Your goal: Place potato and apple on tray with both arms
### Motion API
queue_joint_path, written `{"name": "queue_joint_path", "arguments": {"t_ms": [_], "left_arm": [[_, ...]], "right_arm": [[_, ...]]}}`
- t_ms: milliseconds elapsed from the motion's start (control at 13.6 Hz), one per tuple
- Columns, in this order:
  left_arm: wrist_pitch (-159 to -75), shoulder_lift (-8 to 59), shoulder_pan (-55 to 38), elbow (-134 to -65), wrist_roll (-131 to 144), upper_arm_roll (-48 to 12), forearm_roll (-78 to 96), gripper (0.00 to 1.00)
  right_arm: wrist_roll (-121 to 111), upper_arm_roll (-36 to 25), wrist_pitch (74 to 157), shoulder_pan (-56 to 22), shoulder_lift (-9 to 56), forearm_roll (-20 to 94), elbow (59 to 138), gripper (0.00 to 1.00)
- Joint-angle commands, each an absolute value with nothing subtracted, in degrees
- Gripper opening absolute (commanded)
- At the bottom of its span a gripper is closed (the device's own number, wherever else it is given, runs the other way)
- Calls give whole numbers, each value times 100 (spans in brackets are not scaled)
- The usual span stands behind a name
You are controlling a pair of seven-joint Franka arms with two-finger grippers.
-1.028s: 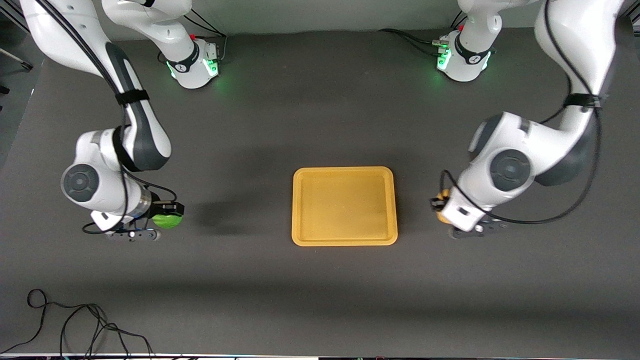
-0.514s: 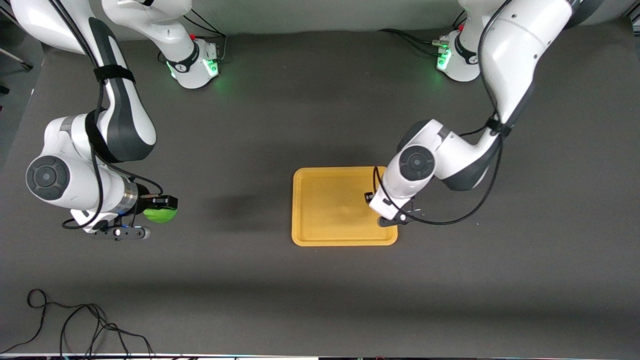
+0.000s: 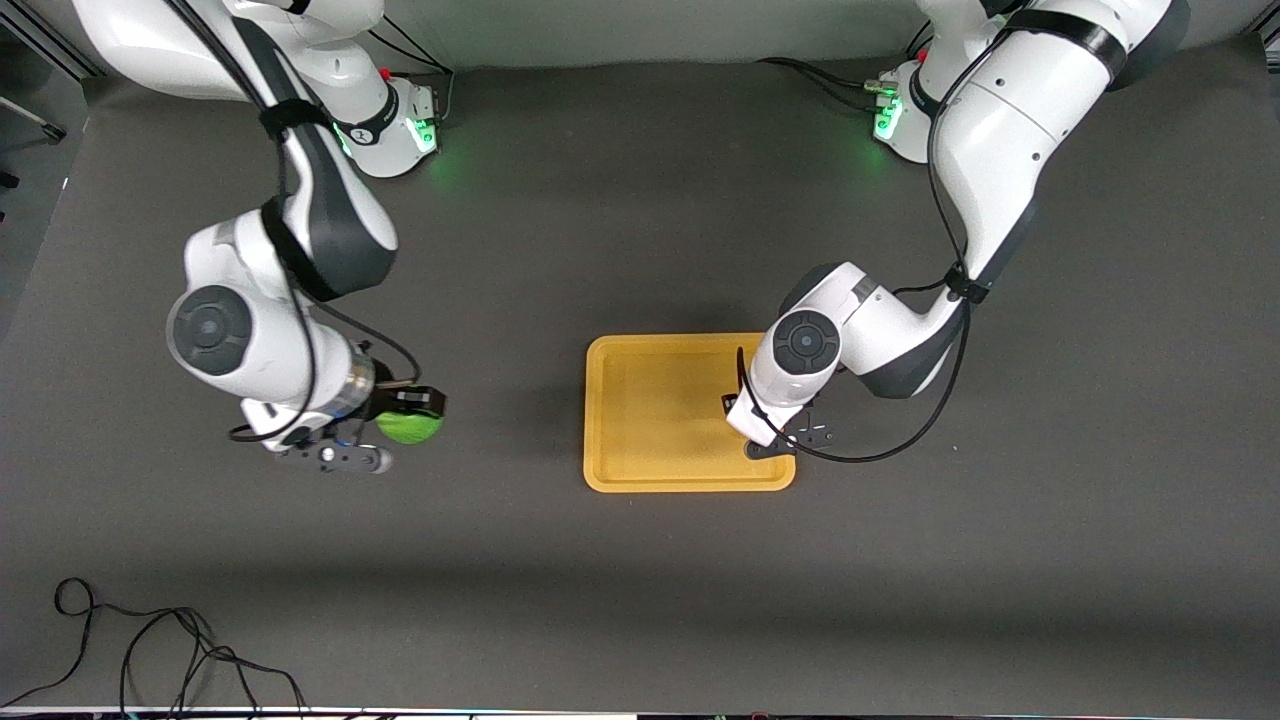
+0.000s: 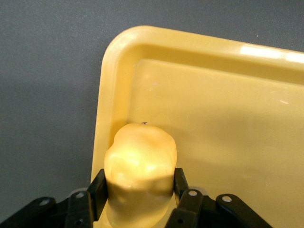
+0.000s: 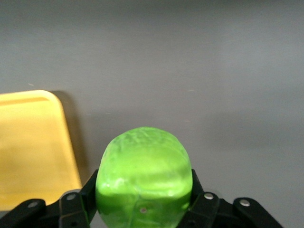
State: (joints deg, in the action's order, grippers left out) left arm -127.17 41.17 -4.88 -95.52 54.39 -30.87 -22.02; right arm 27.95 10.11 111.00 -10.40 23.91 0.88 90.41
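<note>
A loose black cable (image 3: 150,650) lies coiled on the dark table (image 3: 620,600), at about 8 o'clock.

One potato (image 4: 140,164), one apple (image 3: 410,427) and one tray (image 3: 610,420) are showing, with seemingly two cables (image 3: 150,640) lying loose.

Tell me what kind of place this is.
Likely a robotics lab bench: two arms bolted to a dark matted table, left gripper holding a potato over a tray, right gripper holding an apple.
</note>
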Motion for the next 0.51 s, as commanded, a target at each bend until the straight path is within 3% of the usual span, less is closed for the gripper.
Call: {"name": "queue_joint_path", "arguments": {"t_ms": [0, 294, 440], "left_arm": [[-12735, 4104, -589, -9527, 5599, -3015, -2442, 100], [-12666, 4043, -432, -9510, 5529, -3006, -2479, 100], [-12481, 3667, -125, -9510, 5406, -3050, -2426, 100]], "right_arm": [[3418, 1448, 11206, -1046, 2995, 71, 8404, 26], [4644, 1968, 11311, -1483, 3741, -621, 7860, 26], [5664, 2406, 11722, -1556, 4252, -1105, 7525, 26]]}}
